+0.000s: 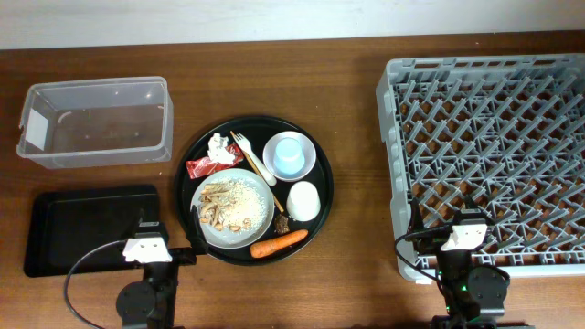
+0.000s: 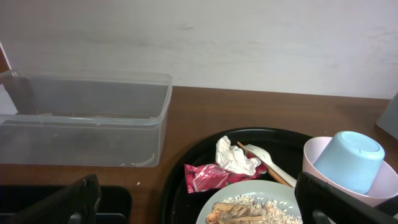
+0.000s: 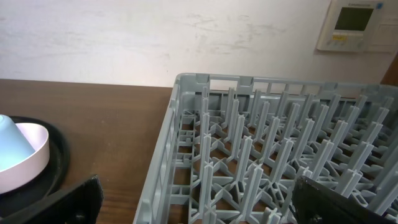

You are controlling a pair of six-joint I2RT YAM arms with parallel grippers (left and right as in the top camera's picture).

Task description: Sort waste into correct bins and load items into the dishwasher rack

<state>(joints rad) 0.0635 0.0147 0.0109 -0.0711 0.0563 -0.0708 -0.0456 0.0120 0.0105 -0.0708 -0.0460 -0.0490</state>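
On the pale grey plate (image 1: 234, 239) lie rice and beige strips (image 1: 230, 205). Beside it are an orange carrot (image 1: 279, 244), a dark lump (image 1: 281, 223), a red wrapper (image 1: 202, 167), a white tissue (image 1: 219, 145) and a white fork (image 1: 253, 162). The light blue cup (image 1: 290, 154) sits upside down in the white bowl (image 1: 309, 163), and the white cup (image 1: 303, 201) is near them. My left gripper (image 1: 149, 241) hangs open over the black bin (image 1: 82, 228), empty. My right gripper (image 1: 464, 228) is open over the rack's (image 1: 494, 137) front edge.
A round black tray (image 1: 322, 174) carries the dishes and waste in the middle of the wooden table. The clear tub (image 1: 91, 122) stands at the back left. In the left wrist view the wrapper (image 2: 208, 177) and tissue (image 2: 233, 158) lie just ahead.
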